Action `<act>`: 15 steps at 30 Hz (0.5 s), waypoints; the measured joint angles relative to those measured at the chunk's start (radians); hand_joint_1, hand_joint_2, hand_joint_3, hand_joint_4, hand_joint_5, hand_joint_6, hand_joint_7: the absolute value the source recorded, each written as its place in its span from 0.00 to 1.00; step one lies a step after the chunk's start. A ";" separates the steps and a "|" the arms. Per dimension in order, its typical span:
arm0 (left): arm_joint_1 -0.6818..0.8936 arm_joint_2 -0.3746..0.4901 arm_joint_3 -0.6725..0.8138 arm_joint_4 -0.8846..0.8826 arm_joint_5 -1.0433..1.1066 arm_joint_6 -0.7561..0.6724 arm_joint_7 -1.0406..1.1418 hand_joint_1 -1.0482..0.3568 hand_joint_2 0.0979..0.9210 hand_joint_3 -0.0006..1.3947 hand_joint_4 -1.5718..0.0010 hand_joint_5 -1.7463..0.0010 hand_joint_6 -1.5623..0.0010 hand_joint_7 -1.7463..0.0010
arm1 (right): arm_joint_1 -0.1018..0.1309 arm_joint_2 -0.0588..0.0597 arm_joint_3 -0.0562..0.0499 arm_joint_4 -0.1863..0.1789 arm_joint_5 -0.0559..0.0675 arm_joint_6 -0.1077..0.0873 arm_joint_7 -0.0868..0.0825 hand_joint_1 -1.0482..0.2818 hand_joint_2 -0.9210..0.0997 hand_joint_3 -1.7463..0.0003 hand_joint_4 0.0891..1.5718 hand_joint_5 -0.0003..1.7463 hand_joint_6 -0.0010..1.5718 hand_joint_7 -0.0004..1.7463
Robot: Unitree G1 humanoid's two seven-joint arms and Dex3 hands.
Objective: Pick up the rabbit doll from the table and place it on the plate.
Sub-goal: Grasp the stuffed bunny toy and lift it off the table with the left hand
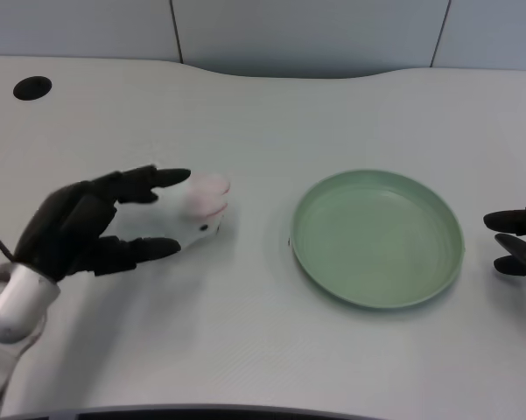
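Observation:
The white rabbit doll (195, 213) with pink ears lies on the table left of centre, its head toward the plate. My left hand (92, 223) is over the doll's rear half, fingers spread apart above and below its body, hiding most of it. Whether the fingers touch the doll is unclear; they have not closed around it. The green plate (438, 262) lies empty to the right of the doll, a short gap between them.
My right hand (518, 241) waits at the right edge, just beyond the plate's rim. A dark round hole (31, 87) sits in the table at the far left. The table's curved far edge runs along the top.

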 measured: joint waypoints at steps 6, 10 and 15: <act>-0.143 0.112 -0.100 -0.003 0.185 0.105 0.027 0.16 1.00 0.03 0.98 0.84 0.89 1.00 | 0.002 0.003 0.003 -0.006 -0.003 0.002 -0.001 0.41 0.00 0.91 0.71 0.02 0.60 0.00; -0.213 0.138 -0.144 -0.008 0.209 0.164 -0.015 0.14 0.99 0.02 1.00 0.87 0.91 1.00 | 0.003 0.007 0.007 -0.019 -0.010 0.010 -0.009 0.40 0.00 0.91 0.71 0.02 0.60 0.00; -0.218 0.148 -0.174 -0.011 0.208 0.180 -0.020 0.13 1.00 0.01 1.00 0.87 0.91 1.00 | 0.008 0.008 0.011 -0.020 -0.011 0.013 -0.011 0.40 0.00 0.91 0.71 0.02 0.60 0.00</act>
